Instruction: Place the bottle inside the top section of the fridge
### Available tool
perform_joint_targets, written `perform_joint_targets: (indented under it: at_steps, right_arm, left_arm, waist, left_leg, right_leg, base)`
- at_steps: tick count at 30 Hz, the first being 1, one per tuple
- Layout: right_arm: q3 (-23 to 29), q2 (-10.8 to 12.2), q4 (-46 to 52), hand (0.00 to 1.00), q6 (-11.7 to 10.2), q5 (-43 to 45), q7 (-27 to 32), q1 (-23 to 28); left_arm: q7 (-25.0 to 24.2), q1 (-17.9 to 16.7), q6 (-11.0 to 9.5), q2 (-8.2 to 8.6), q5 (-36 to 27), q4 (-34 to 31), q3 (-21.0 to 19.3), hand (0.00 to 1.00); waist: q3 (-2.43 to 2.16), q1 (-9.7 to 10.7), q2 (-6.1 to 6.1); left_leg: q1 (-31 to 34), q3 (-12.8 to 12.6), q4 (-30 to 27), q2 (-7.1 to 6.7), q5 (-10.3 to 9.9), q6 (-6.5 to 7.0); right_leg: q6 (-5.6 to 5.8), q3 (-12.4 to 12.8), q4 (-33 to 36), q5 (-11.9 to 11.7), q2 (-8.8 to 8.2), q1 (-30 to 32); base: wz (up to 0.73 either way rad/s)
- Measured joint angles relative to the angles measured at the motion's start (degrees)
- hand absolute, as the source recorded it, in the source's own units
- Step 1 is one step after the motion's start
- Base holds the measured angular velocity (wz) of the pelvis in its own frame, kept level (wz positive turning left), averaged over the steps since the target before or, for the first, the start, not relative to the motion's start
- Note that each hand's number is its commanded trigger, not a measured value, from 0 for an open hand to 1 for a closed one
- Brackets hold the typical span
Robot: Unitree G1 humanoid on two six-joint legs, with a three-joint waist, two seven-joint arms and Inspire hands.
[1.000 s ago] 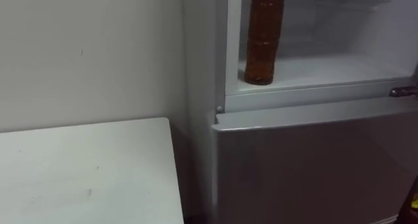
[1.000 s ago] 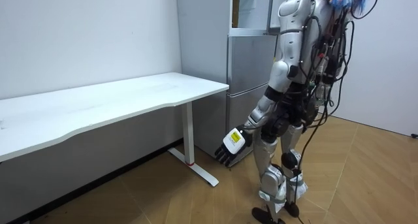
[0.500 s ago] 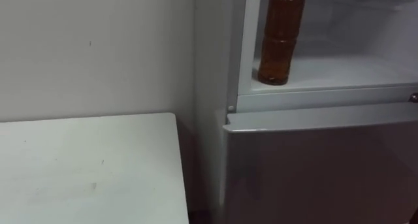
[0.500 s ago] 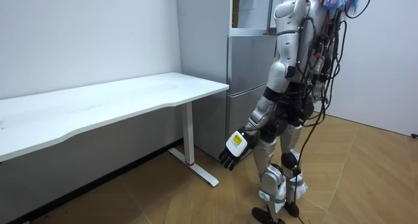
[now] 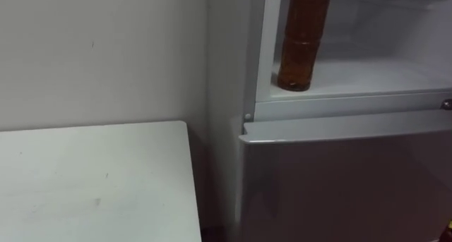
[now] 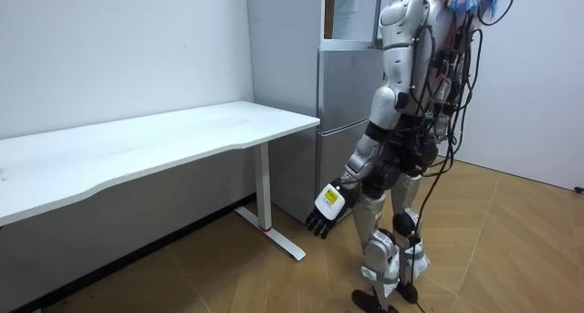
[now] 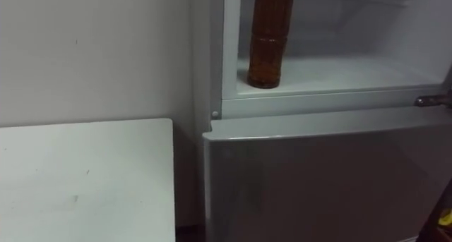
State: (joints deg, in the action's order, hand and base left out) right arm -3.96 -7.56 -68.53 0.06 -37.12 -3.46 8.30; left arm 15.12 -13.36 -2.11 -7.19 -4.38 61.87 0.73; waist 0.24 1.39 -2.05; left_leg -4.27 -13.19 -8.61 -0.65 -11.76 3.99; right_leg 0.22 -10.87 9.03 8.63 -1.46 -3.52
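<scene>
**Lower sinks the left hand (image 6: 326, 206), with nothing in it**

Since a second ago that hand has dropped a shade and swung in nearer the legs. It hangs low near the middle of the room view, its back turned outward and its fingers loose, pointing at the floor and holding nothing.

The robot stands upright, a short step from the tall silver-grey three-door fridge (image 5: 339, 178). The two lower doors are shut and the upper compartment is open.

And there it is: the tall plastic bottle of amber-brown liquid (image 5: 304, 41) hasn't budged. It stands on the white shelf (image 5: 374, 76) of the upper compartment with its long axis vertical. Its base is down and its neck points straight up, running off the top of the eye views. It sits at the shelf's front left corner, just beside the inner left wall.

To the fridge's left, a flat white rectangular table top (image 5: 92, 178) reaches close to the fridge's side, against a pale wall (image 5: 99, 51).
</scene>
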Motion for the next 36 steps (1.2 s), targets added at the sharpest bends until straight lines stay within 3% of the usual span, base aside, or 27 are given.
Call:
perform_joint_targets:
  at_steps: [1,6,12,15,18,23,24,29,36]
  right_arm:
    - [1.5,0.0,1.2,0.0,0.0,-1.0,0.8,0.6]
    - [7.1,-0.5,6.2,0.0,-0.4,-5.9,3.9,1.2]
    - [16.2,-1.0,13.7,0.0,-2.7,-9.2,8.1,2.3]
    - [17.7,-2.2,15.7,0.0,-3.9,-10.1,10.8,2.9]
    - [21.1,-2.4,19.5,0.0,-3.8,-11.8,14.1,3.4]
    - [25.8,-5.1,27.1,0.0,-4.0,-11.7,18.2,2.6]
    - [26.1,-5.5,27.7,0.0,-4.1,-11.8,18.9,2.3]
    - [28.3,-8.9,35.6,0.0,-4.3,-9.1,25.9,2.1]
    - [28.6,-11.3,48.9,0.0,-4.4,-1.1,32.2,2.1]
  left_arm:
    - [0.1,-0.1,0.0,-0.08,0.0,0.0,-1.0,0.0]
    - [1.0,-0.6,-0.8,-0.78,0.0,0.0,-3.6,0.0]
    - [2.0,-2.5,-2.1,-0.8,0.2,0.0,-9.3,0.0]
    - [2.0,-2.8,-2.1,-1.68,0.7,0.0,-9.6,0.0]
    - [2.0,-3.4,-2.2,-2.15,0.6,0.0,-9.8,0.0]
    - [2.3,-4.2,-2.1,-2.33,3.6,0.0,-13.2,0.0]
    - [2.3,-4.2,-2.1,-2.34,4.0,-0.1,-13.6,0.0]
    - [3.1,-4.1,-2.1,-3.12,4.2,-0.5,-13.9,0.0]
    - [3.2,-3.7,-2.0,-3.15,7.9,-0.6,-13.6,0.0]
  waist:
    - [0.19,0.0,-0.12]
    - [0.17,0.5,-0.33]
    - [0.02,1.4,-0.52]
    - [-0.06,1.7,-0.65]
    - [-0.26,1.8,-1.03]
    - [-0.26,3.2,-1.59]
    - [-0.42,3.3,-2.03]
    - [-0.38,4.2,-2.92]
    - [-0.22,4.7,-3.47]
  left_leg:
    - [-0.4,0.0,0.0,0.0,-0.1,-0.06]
    - [-0.5,0.0,-0.3,-0.05,-0.2,-0.04]
    - [-1.4,0.0,-0.3,-0.1,-0.2,-0.04]
    - [-1.4,0.0,-0.2,-0.08,-0.3,-0.05]
    - [-1.4,-0.1,0.0,-0.08,-0.3,-0.05]
    - [-1.3,-0.1,0.0,-0.08,-0.3,-0.05]
    - [-1.3,-0.1,0.0,-0.08,-0.3,-0.05]
    - [-1.2,-0.1,0.0,-0.07,-0.3,-0.06]
    - [-1.1,-0.6,0.2,-0.04,-0.3,-0.06]
  right_leg:
    - [0.0,0.2,-0.3,0.0,-0.02,-0.5]
    - [0.01,1.3,-0.4,0.2,0.1,-0.3]
    - [-0.01,1.3,-0.3,0.2,0.28,-0.7]
    - [-0.02,1.4,-0.2,0.2,0.36,-0.7]
    - [-0.05,1.5,-0.2,0.3,0.36,-0.6]
    - [-0.05,1.7,-0.1,0.3,0.41,-0.5]
    - [-0.06,1.8,-0.1,0.3,0.42,-0.5]
    - [-0.05,2.0,-0.1,0.3,0.5,-0.5]
    - [-0.11,2.9,0.8,0.3,0.66,0.5]
  base:
    - [-0.05]
    - [-0.02]
    - [-0.01]
    - [-0.02]
    - [-0.06]
    - [-0.01]
    - [0.0]
    - [0.0]
    - [-0.09]
